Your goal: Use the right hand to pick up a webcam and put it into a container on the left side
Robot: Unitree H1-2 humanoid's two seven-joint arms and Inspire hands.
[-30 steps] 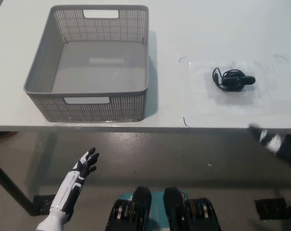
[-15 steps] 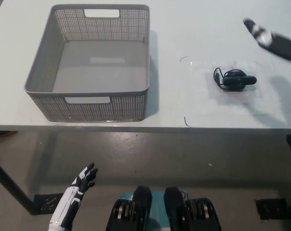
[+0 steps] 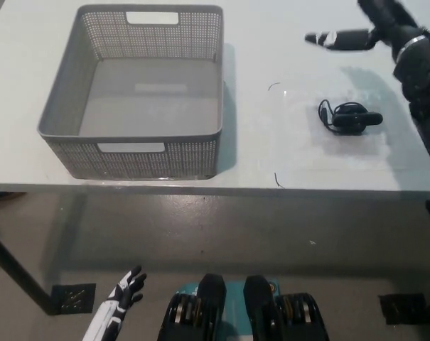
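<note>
Risen above the webcam (image 3: 352,118), right hand (image 3: 385,25) — fingers spread (left hand (image 3: 126,293) lowered).

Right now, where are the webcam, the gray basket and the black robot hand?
webcam (image 3: 355,120): head view, on its dark body.
gray basket (image 3: 140,158): head view, on its near wall.
right robot hand (image 3: 374,28): head view, on its middle.

Perforated matt grey plastic basket (image 3: 72,106), smooth white table (image 3: 271,153), glossy black webcam (image 3: 355,119)
</note>
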